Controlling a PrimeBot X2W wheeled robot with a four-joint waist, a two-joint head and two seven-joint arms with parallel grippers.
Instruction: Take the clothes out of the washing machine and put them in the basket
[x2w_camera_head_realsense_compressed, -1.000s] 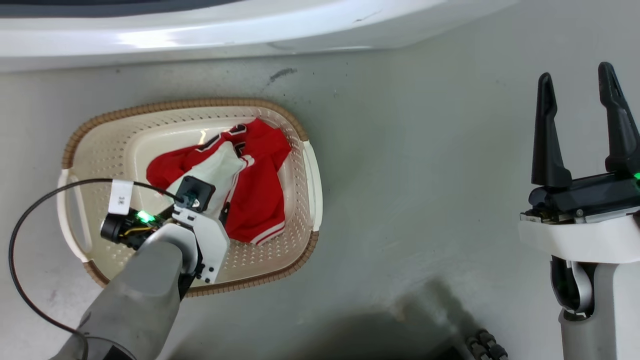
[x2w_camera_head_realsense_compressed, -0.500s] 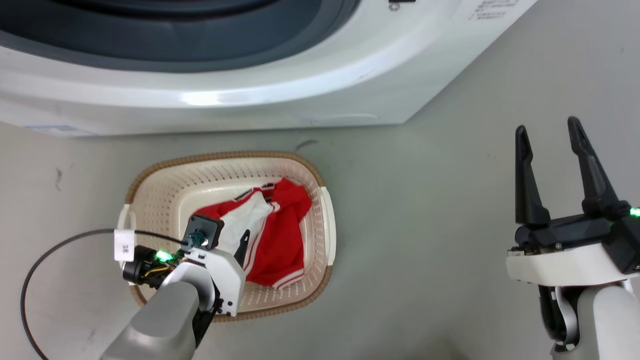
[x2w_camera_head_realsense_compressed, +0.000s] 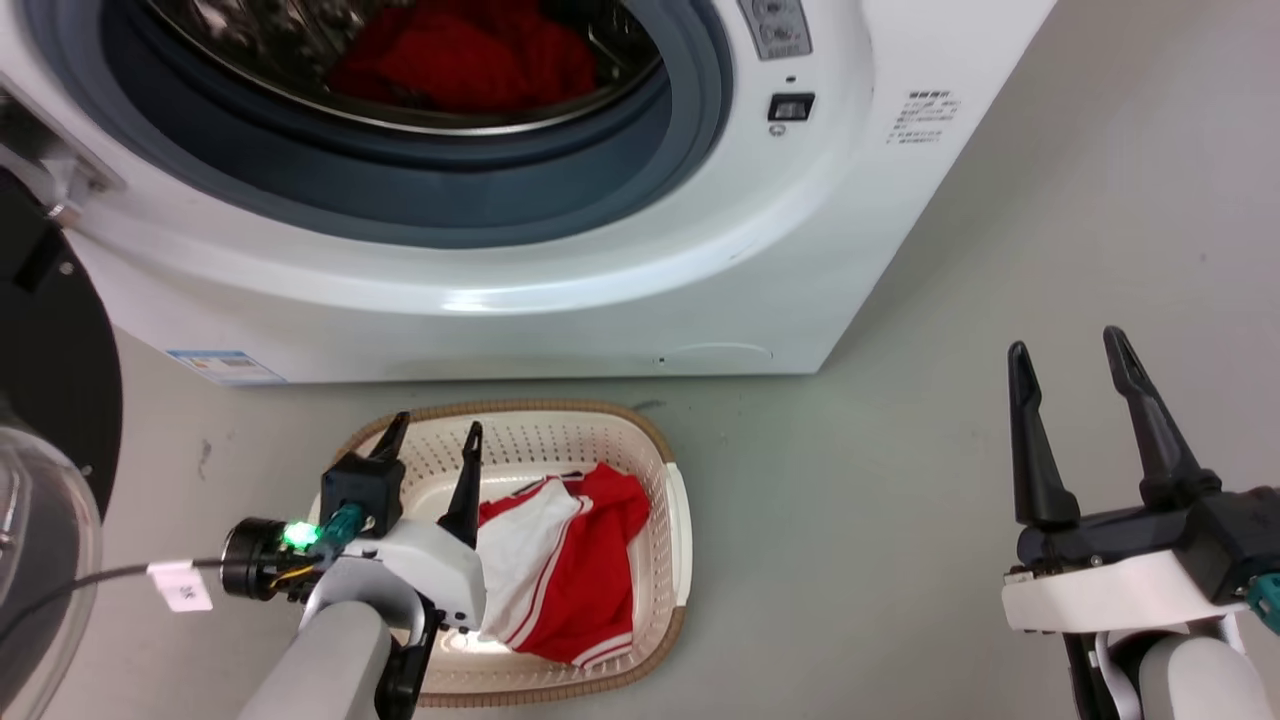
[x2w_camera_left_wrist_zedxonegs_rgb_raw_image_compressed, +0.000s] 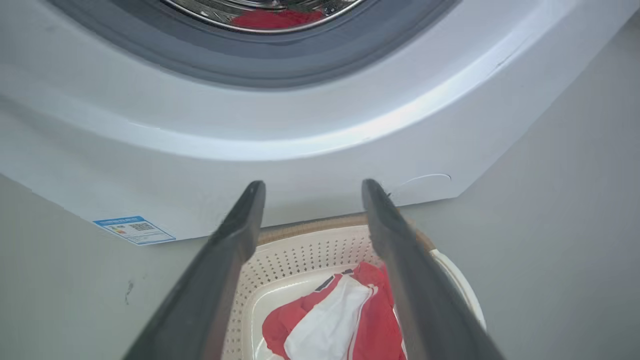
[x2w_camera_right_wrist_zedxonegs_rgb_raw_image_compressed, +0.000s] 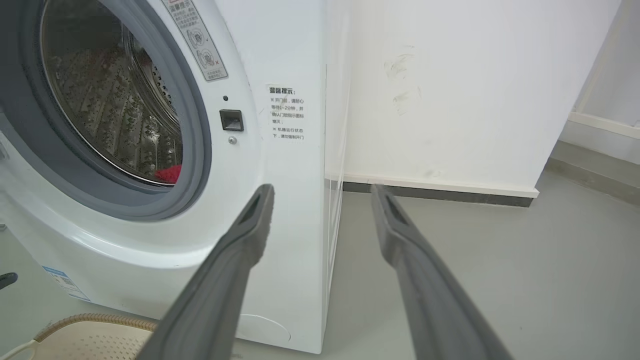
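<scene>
You have the red garment with white lining and striped edges (x2w_camera_head_realsense_compressed: 560, 560) crumpled in the cream perforated basket (x2w_camera_head_realsense_compressed: 600, 412), and the plain red garment (x2w_camera_head_realsense_compressed: 470, 55) inside the steel drum (x2w_camera_head_realsense_compressed: 215, 25) of the white washing machine (x2w_camera_head_realsense_compressed: 600, 290). Both the left gripper (x2w_camera_head_realsense_compressed: 437, 422), over the basket's rim, and the right gripper (x2w_camera_head_realsense_compressed: 1065, 340), above bare grey floor (x2w_camera_head_realsense_compressed: 850, 520), stand spread and empty.
</scene>
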